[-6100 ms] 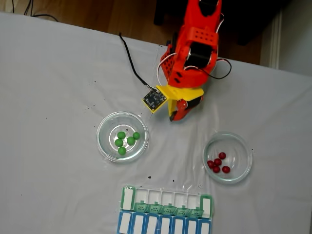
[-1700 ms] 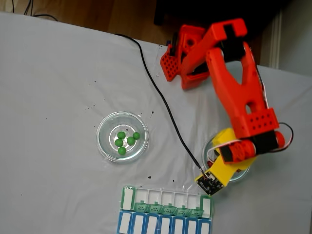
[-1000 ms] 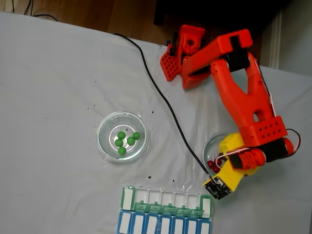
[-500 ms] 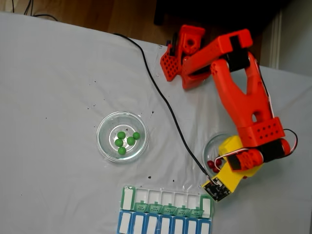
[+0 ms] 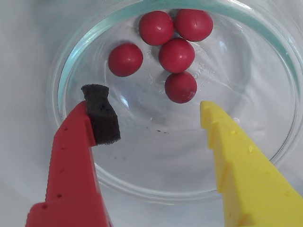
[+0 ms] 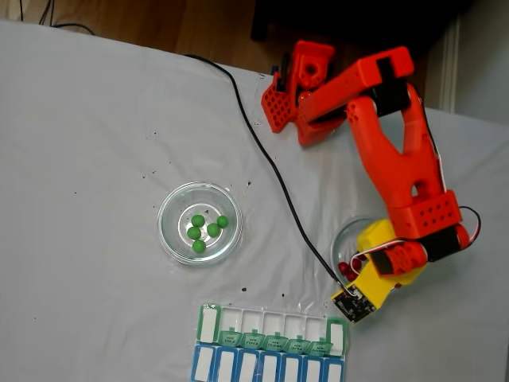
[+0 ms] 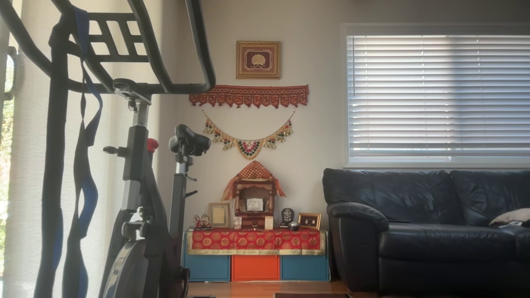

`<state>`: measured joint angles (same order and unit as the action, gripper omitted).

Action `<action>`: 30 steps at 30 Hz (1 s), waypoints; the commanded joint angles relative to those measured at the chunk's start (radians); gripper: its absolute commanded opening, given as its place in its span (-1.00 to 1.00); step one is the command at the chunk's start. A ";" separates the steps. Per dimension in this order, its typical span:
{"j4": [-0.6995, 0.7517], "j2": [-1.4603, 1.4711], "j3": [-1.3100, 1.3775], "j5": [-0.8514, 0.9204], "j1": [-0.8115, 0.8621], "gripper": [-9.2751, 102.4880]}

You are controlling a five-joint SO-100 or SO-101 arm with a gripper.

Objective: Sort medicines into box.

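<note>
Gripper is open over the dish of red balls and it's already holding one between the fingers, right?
Not quite. The gripper is open over the glass dish, but it holds nothing: the wrist view shows all five red balls lying on the dish floor beyond the fingertips, none between the fingers.

My table's under a white cloth point(image 6: 95, 159) w/ dark specks. Two clear glass dishes: one point(image 6: 169, 235) near centre, other point(image 6: 343, 235) at 4 o'clock, partly covered; close up, its rim point(image 5: 71, 66) looks greenish. Blue-lidded pill row point(image 6: 238, 366) at 6 o'clock edge. Wood floor point(image 6: 159, 24) at 12. Other view, my room: exercise bike point(image 7: 140, 198) at 9 o'clock, black leather sofa point(image 7: 426, 227) at 4, blinds point(image 7: 434, 95) at 2, small shrine point(image 7: 254, 198) centre on red cloth, framed picture point(image 7: 258, 59) at 12.
</note>
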<state>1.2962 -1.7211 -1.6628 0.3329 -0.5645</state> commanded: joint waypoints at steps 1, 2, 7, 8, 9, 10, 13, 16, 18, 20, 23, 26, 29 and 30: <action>-0.014 -0.092 0.009 -0.003 -0.011 -0.24; -0.015 -0.091 0.006 -0.003 -0.011 -0.24; -0.029 -0.069 0.000 0.002 -0.009 -0.23; -0.032 -0.064 0.000 0.003 -0.009 -0.23; -0.032 -0.058 0.000 0.003 -0.009 -0.22; -0.032 -0.051 0.002 0.005 -0.009 -0.22; -0.032 -0.038 0.002 0.005 -0.014 -0.22; -0.031 -0.037 -0.005 -0.002 -0.018 -0.21; -0.031 -0.038 -0.006 -0.008 -0.021 -0.22; -0.029 -0.035 -0.006 -0.018 -0.023 -0.22; -0.017 -0.020 0.005 -0.038 -0.029 -0.23; -0.011 -0.012 0.009 -0.052 -0.035 -0.23; -0.009 -0.025 0.009 -0.063 -0.035 -0.24; -0.009 -0.026 0.006 -0.063 -0.035 -0.24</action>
<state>1.2763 -1.7211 -1.6874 0.2730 -0.5890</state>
